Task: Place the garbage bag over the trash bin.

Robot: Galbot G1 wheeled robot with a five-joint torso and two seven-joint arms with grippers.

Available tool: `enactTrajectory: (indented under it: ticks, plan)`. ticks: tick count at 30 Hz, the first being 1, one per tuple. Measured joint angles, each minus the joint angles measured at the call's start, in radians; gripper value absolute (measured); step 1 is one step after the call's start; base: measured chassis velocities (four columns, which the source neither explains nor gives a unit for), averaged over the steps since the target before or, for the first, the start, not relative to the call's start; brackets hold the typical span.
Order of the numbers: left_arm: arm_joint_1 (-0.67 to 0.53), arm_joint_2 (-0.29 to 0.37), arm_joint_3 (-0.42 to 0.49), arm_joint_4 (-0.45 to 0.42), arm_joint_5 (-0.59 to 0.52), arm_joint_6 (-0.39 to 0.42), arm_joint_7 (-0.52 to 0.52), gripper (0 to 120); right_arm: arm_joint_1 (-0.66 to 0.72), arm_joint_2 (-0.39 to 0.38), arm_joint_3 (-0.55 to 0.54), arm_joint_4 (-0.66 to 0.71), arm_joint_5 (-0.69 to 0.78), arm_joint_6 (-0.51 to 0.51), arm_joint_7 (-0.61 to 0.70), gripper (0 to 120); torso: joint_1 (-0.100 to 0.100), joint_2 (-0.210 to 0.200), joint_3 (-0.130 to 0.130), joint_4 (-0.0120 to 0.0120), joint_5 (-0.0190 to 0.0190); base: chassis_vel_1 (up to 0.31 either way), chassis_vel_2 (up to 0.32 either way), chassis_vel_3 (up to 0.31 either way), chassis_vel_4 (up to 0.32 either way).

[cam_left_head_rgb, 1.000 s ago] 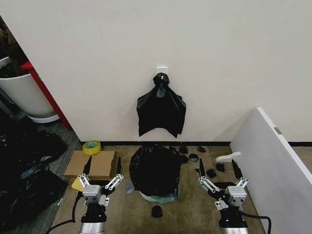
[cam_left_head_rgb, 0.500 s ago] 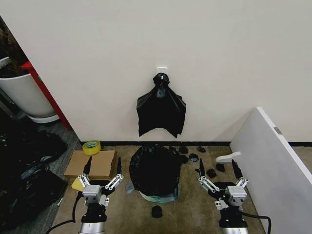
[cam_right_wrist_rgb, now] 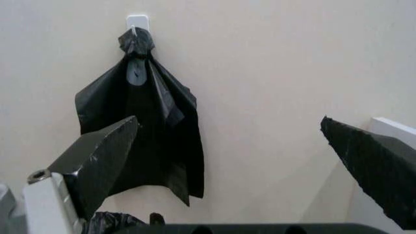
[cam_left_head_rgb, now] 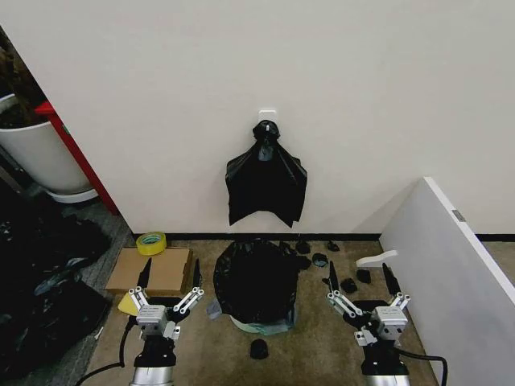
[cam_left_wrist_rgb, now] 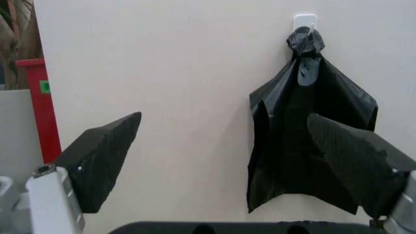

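The garbage bag (cam_left_head_rgb: 256, 281), glossy black and crinkled, is draped over the trash bin on the floor by the wall. Only the bin's pale, greenish base (cam_left_head_rgb: 259, 326) shows under the bag's lower edge. My left gripper (cam_left_head_rgb: 170, 275) hangs open to the left of the bin, apart from it and holding nothing. On the bin's other side my right gripper (cam_left_head_rgb: 360, 277) is open too and equally apart. Each wrist view looks between spread fingers, the left (cam_left_wrist_rgb: 99, 165) and the right (cam_right_wrist_rgb: 97, 161), at the wall.
A knotted black bag (cam_left_head_rgb: 265, 181) hangs on a wall hook above the bin. A cardboard box (cam_left_head_rgb: 151, 271) and a yellow tape roll (cam_left_head_rgb: 150, 243) lie left. Black scraps (cam_left_head_rgb: 259, 348) dot the floor. A white panel (cam_left_head_rgb: 451, 265) stands right; a white planter (cam_left_head_rgb: 40, 157) and black bags (cam_left_head_rgb: 40, 281) far left.
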Motion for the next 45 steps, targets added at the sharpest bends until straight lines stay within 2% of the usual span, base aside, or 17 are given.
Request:
enactTrajectory:
  ticks: [45]
  plan:
    - [0.0,0.0,0.0,0.0,0.0,0.0,0.0,100,0.0,0.0,0.0,0.0,0.0,0.0,0.0,100,0.0,0.0,0.0,0.0,0.0,0.0,0.0,0.0,0.0]
